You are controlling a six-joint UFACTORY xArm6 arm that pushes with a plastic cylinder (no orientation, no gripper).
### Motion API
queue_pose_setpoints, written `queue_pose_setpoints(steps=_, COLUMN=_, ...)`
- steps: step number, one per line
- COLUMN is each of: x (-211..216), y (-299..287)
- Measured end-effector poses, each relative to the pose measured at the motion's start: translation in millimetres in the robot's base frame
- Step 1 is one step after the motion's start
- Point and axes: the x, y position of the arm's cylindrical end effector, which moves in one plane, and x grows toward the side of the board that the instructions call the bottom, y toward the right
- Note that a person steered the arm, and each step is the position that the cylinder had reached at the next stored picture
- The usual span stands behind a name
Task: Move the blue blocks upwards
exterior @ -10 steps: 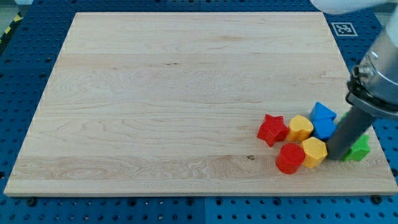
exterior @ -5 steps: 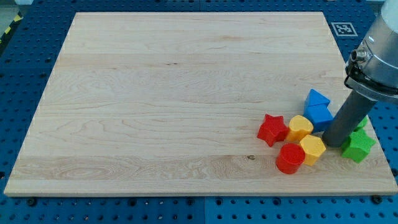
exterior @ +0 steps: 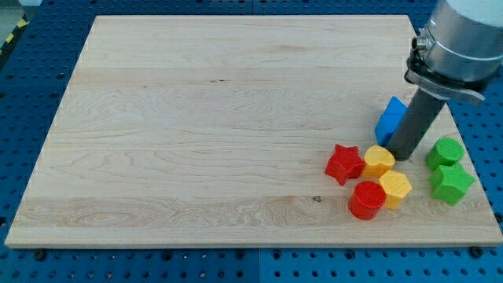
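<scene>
The blue blocks [exterior: 391, 119] show as one blue mass at the board's right side, partly hidden behind my rod; their shapes cannot be made out. My tip [exterior: 402, 157] rests on the board just below and right of them, touching or nearly so. It sits right beside the yellow heart block [exterior: 379, 161], at its upper right.
A red star [exterior: 343, 163], a red cylinder [exterior: 366, 200] and a yellow hexagon [exterior: 395, 189] cluster below the tip. Two green blocks [exterior: 446, 151] [exterior: 450, 184] lie to its right near the board's right edge [exterior: 471, 165]. The board sits on a blue pegboard.
My tip has moved up and to the left, pushing the blue blocks upward away from the yellow blocks. The green blocks are now uncovered at the right.
</scene>
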Motion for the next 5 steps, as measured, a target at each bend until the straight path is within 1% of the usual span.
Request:
queue_pose_setpoints(steps=1, x=-4, y=-3)
queue_pose_setpoints(steps=3, x=-7, y=-28)
queue_pose_setpoints(steps=4, x=-23, y=-60)
queue_pose_setpoints(steps=5, x=-27, y=-66)
